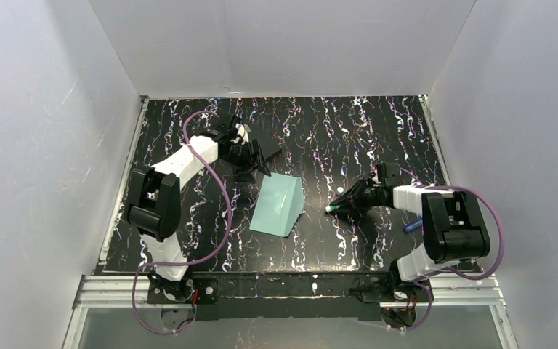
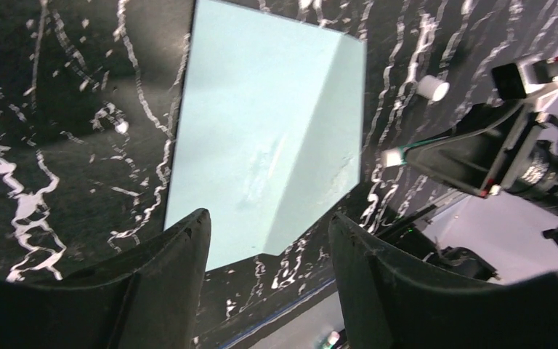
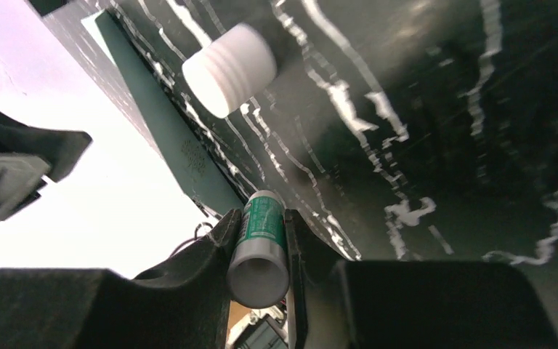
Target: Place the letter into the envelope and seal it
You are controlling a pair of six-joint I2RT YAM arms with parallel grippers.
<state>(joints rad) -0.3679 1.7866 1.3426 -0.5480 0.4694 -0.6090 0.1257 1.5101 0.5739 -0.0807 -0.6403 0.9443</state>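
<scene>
Top camera high, looking down; wrist cameras low, close; top and left wrist share envelope (image 1: pixel 280 203).

The envelope (image 1: pixel 280 205) is pale teal, the table (image 1: pixel 370 138) black, white-veined.

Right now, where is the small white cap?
In the top view the white cap lies on the table right of the envelope, close to the glue stick held by the right tool.
</scene>
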